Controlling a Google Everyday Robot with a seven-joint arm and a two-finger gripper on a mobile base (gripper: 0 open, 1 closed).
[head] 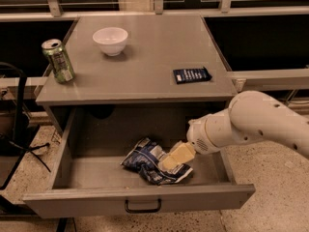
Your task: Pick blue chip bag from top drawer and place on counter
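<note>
Speckled flooring surrounds a grey cabinet whose counter [145, 76] is the drop-off surface. At the counter's left edge a green can [58, 61] stands upright; to its right, toward the back, sits a white bowl [110, 40].

Below, the top drawer [87, 204] stands open, its black handle [142, 208] centred on the front panel. The blue chip bag [144, 158] lies crumpled on the drawer floor, right of centre and near the front wall. The gripper [171, 162] is down inside the drawer, touching the bag's right half; whether it is spread or clamped on the foil cannot be told from here.

Procedure, as judged:
- Secure a firm pinch on a raised fold of foil. A shallow pinch may slip.
- Lift straight up until the bag is above the drawer walls and the counter's front edge.
- Carry the bag back over the counter.

Further right on the counter lies a small dark-blue packet [191, 75]; it is not the target. Set the bag down on the bare middle, between bowl and packet. The white arm [260, 122] reaches in from the right, over the drawer's right wall.
</note>
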